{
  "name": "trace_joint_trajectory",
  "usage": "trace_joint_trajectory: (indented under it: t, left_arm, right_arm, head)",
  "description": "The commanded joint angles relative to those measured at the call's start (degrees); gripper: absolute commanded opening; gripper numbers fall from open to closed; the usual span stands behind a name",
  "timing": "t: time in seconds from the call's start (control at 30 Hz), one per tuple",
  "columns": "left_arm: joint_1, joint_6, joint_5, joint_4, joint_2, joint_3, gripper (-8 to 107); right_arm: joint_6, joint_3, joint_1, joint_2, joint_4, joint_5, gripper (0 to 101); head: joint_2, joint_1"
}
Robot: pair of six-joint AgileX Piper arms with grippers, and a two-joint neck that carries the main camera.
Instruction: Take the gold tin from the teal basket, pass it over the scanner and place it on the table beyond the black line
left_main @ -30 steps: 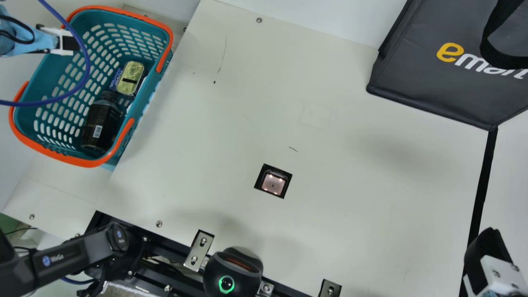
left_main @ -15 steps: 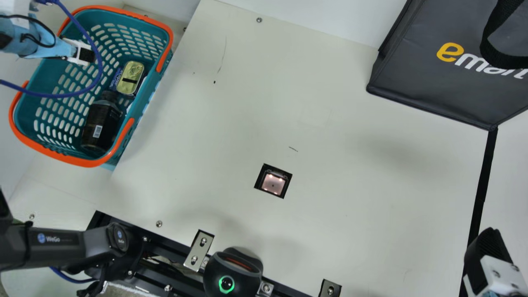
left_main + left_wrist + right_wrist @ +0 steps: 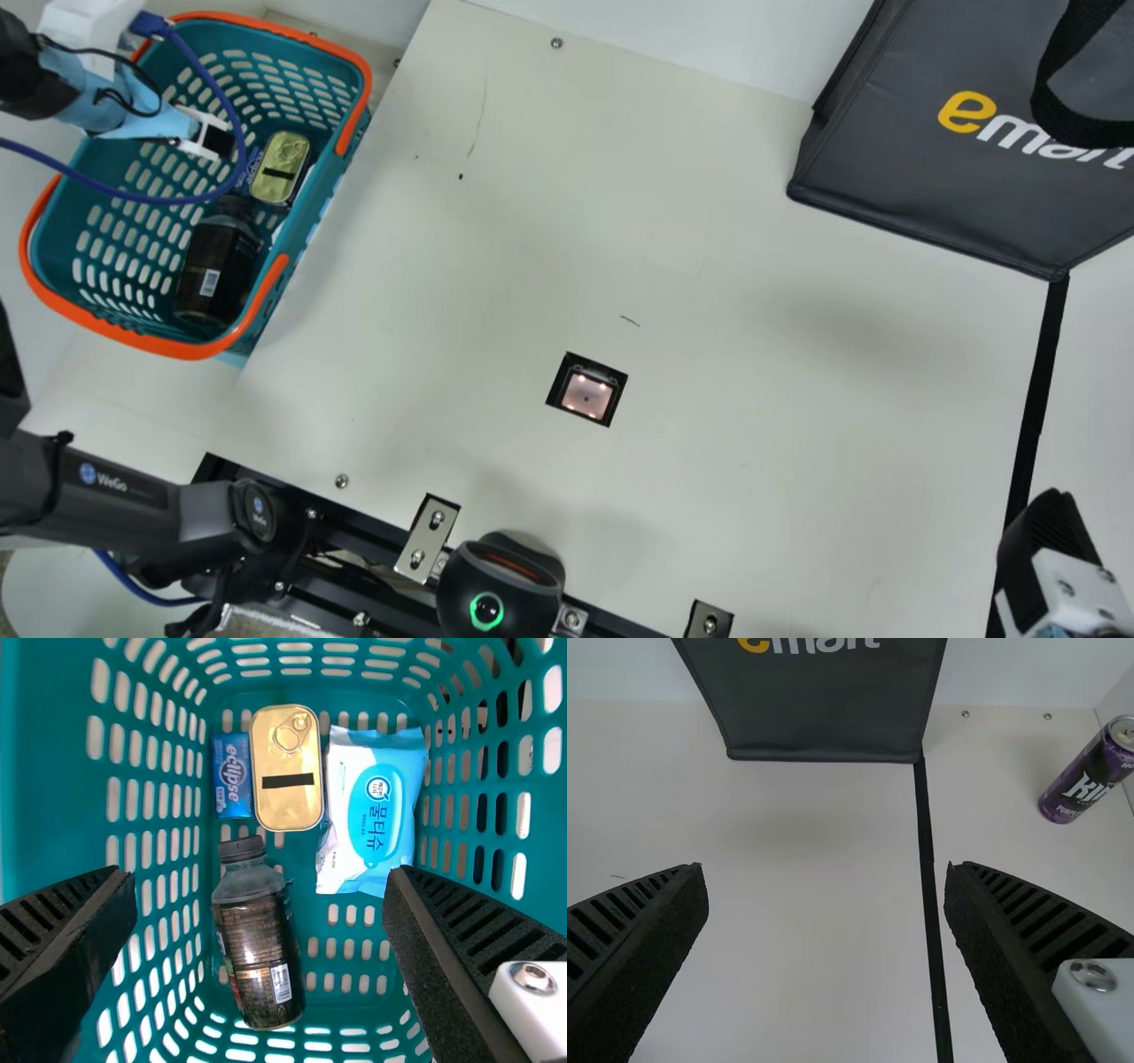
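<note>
My left gripper (image 3: 217,140) hangs over the teal basket (image 3: 97,332), a short way left of the gold tin (image 3: 280,167). In the left wrist view, the left gripper (image 3: 259,895) is wide open above the tin (image 3: 287,771), which lies between a small blue pack and a wet-wipes pack. Set into the table is the scanner (image 3: 586,395). My right gripper (image 3: 1050,532) is at the lower right by the black line (image 3: 1035,408); in the right wrist view, the right gripper (image 3: 826,895) stands open, nothing between its fingers, over the table and black line (image 3: 927,859).
A dark bottle (image 3: 257,939), the blue pack (image 3: 231,775) and the wipes pack (image 3: 372,815) share the basket. A dark grey bag (image 3: 939,177) stands at the table's back right. Beyond the black line is a purple can (image 3: 1090,775). A black device (image 3: 500,580) sits at the near edge.
My left arm has moved right and toward the viewer over the basket, bringing its gripper closer to the gold tin. The right arm has kept still.
</note>
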Motion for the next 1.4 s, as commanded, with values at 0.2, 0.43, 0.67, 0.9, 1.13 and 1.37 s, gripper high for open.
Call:
trace_joint_trajectory:
  t: [0.2,0.43,0.67,0.9,1.13,1.37]
  left_arm:
    - [-0.7,1.1,-2.1,-0.3,2.2,1.9,90]
    - [-1.4,1.7,-4.2,-0.7,3.5,3.7,90]
    - [-2.0,2.2,-6.4,-1.1,4.8,5.4,90]
    - [-2.4,2.5,-8.7,-1.0,6.1,6.9,90]
    - [-2.5,3.5,-10.6,-1.3,7.7,7.9,90]
    - [-2.6,3.5,-12.6,-1.0,9.2,8.8,90]
  right_arm:
    - [0.0,0.0,0.0,0.0,0.0,0.0,95]
    - [0.0,0.0,0.0,0.0,0.0,0.0,95]
    - [0.0,0.0,0.0,0.0,0.0,0.0,95]
    - [0.0,0.0,0.0,0.0,0.0,0.1,95]
    - [0.0,0.0,0.0,0.0,0.0,0.1,95]
    - [0.0,0.0,0.0,0.0,0.0,0.1,95]
  head:
    - [0.2,-1.7]
    - [0.2,-1.7]
    - [0.2,-1.7]
    - [0.2,-1.7]
    - [0.2,-1.7]
    - [0.2,-1.7]
